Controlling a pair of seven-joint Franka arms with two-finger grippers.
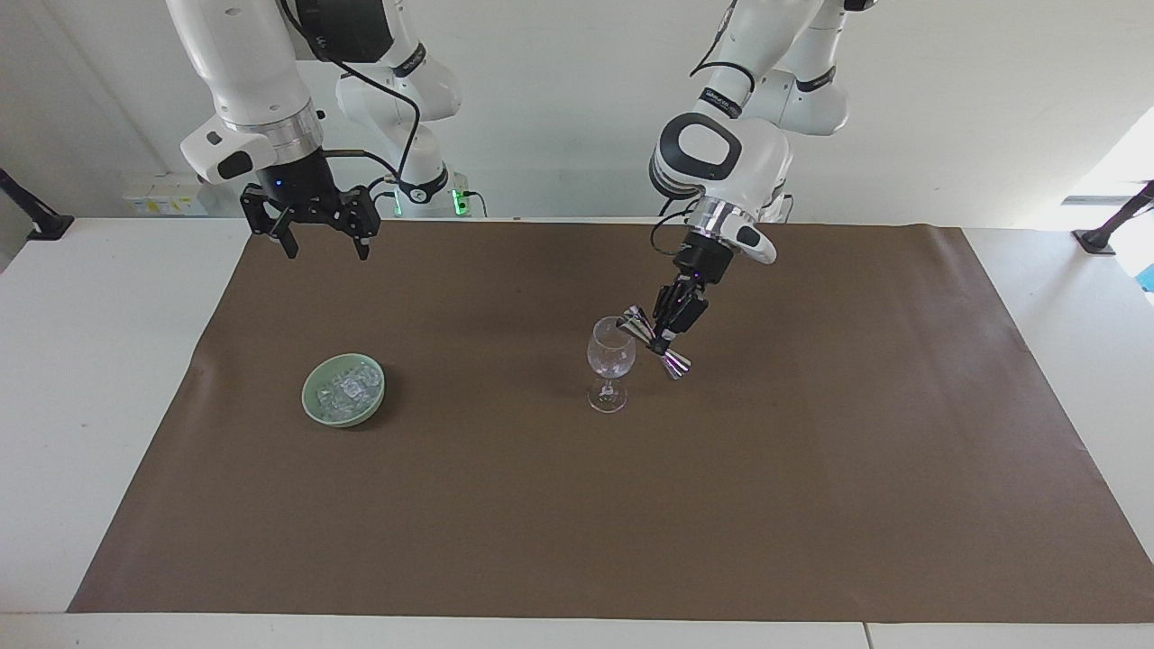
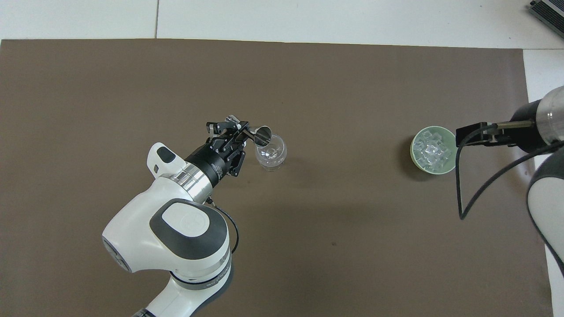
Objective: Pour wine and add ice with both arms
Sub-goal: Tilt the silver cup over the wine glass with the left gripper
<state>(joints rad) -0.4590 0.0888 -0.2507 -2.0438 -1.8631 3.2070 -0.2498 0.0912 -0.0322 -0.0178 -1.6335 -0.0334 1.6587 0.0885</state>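
Observation:
A clear stemmed wine glass [image 1: 610, 361] [image 2: 271, 152] stands upright near the middle of the brown mat. My left gripper [image 1: 665, 332] [image 2: 240, 132] is shut on a silver double-cone jigger [image 1: 655, 342] [image 2: 261, 134], tilted with one mouth over the glass rim. The ice [image 1: 350, 388] [image 2: 432, 149], several small clear chunks, lies in a pale green bowl [image 1: 315, 406] [image 2: 450, 166] toward the right arm's end. My right gripper [image 1: 320, 236] is open and empty, raised over the mat beside the bowl; this arm waits.
A brown mat [image 1: 577, 505] [image 2: 308, 79] covers most of the white table [image 1: 90, 361]. Black clamp mounts [image 1: 36, 221] stand at the table's ends near the robots.

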